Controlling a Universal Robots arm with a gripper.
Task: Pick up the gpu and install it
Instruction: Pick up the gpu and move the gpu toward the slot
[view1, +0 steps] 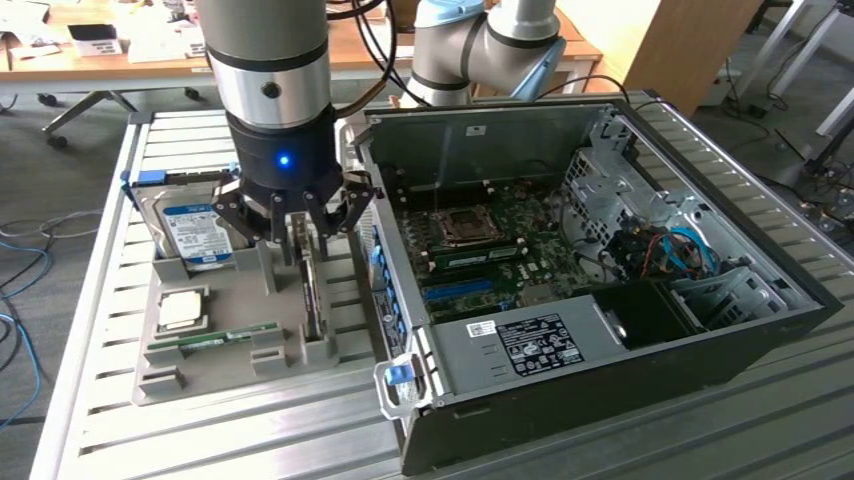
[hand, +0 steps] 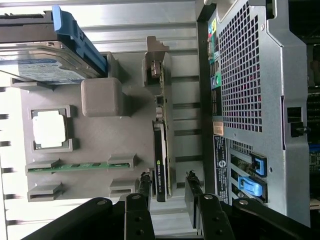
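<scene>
The gpu (view1: 310, 300) stands on edge in a slot of the grey holder tray (view1: 220, 375), beside the open computer case (view1: 561, 360). In the wrist view the gpu (hand: 159, 160) is a thin dark card, with its silvery bracket (hand: 156, 60) at the far end. My gripper (view1: 296, 232) hangs straight down over the card's near end. It is open, with one finger (hand: 145, 187) on each side of the card and a gap showing on both sides. The gripper's midpoint (hand: 168, 189) lies just over the card's edge.
In the tray also lie a hard drive (view1: 194, 232) with a blue label, a square CPU (hand: 49, 129) and a green RAM stick (hand: 75, 166). The case's rear panel (hand: 250, 90) is close beside the card. The motherboard (view1: 487, 250) lies exposed inside. All of it rests on a slatted metal table (view1: 200, 440).
</scene>
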